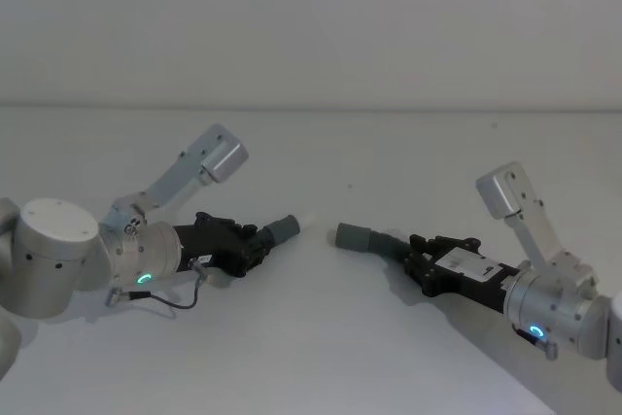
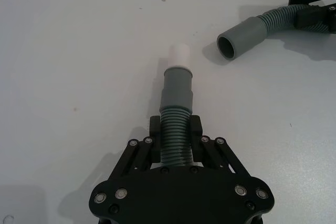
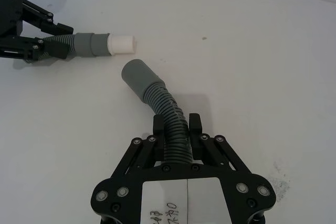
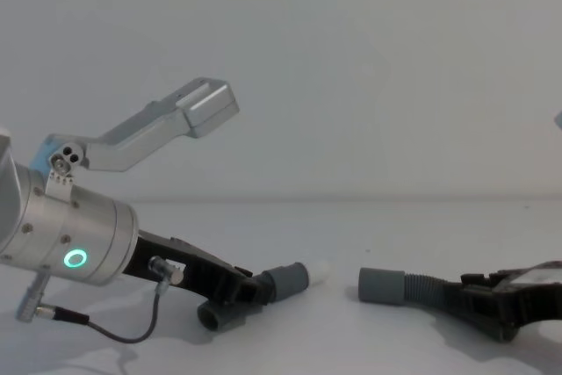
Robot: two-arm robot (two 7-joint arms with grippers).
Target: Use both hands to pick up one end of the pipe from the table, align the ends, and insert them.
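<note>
My left gripper (image 1: 253, 243) is shut on the ribbed part of one pipe piece (image 2: 176, 135). That piece's grey cuff (image 2: 177, 85) carries a white tip (image 2: 180, 56) pointing right. My right gripper (image 1: 416, 252) is shut on the ribbed part of the curved pipe piece (image 3: 167, 109), whose open grey cuff (image 1: 355, 237) faces left. The two ends sit a short gap apart, low over the table (image 1: 311, 357), and are not in line: in the left wrist view the open cuff (image 2: 241, 38) lies off to one side of the white tip. From the side, the white tip (image 4: 322, 271) and the open cuff (image 4: 380, 287) stand apart.
The table's far edge (image 1: 311, 108) meets a plain wall. A thin black cable (image 1: 170, 296) loops below my left wrist. Each wrist carries a raised silver camera bracket (image 1: 209, 160).
</note>
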